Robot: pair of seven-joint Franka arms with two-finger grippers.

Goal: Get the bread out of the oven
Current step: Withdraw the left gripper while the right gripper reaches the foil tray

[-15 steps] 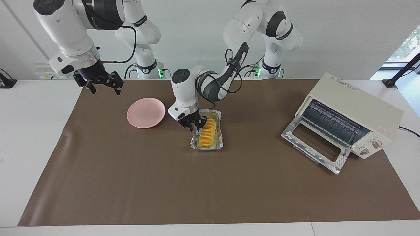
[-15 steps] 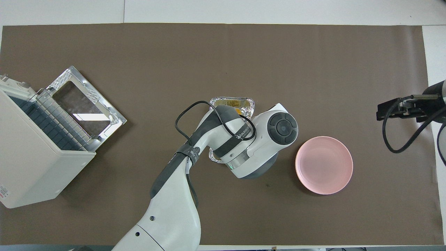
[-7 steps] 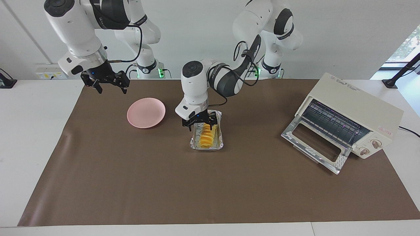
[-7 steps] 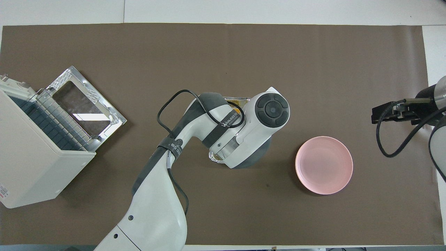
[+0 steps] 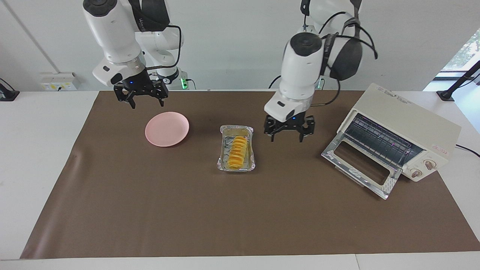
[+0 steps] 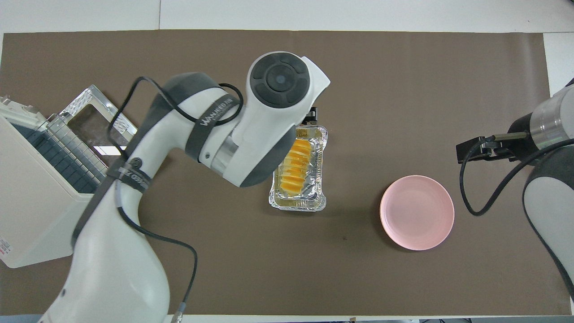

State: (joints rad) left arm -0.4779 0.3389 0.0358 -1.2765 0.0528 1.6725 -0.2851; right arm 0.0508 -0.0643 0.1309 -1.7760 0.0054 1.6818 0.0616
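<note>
The bread (image 5: 238, 153) lies in a crinkled foil tray (image 5: 225, 164) on the brown mat, mid-table; it also shows in the overhead view (image 6: 296, 168). The oven (image 5: 408, 123) stands at the left arm's end of the table with its glass door (image 5: 358, 165) dropped open and its rack bare. My left gripper (image 5: 287, 138) is open and empty, raised over the mat between the tray and the oven. My right gripper (image 5: 147, 103) is open and empty, up over the mat beside the pink plate (image 5: 167, 128).
In the overhead view my left arm covers part of the foil tray (image 6: 316, 199) and the mat beside it. The oven (image 6: 40, 197) and its door (image 6: 103, 134) take up the left arm's end. The plate (image 6: 417, 212) lies toward the right arm's end.
My left gripper has come up off the tray and swung toward the oven end, leaving bread and tray on the mat. My right gripper has moved in toward the plate.
</note>
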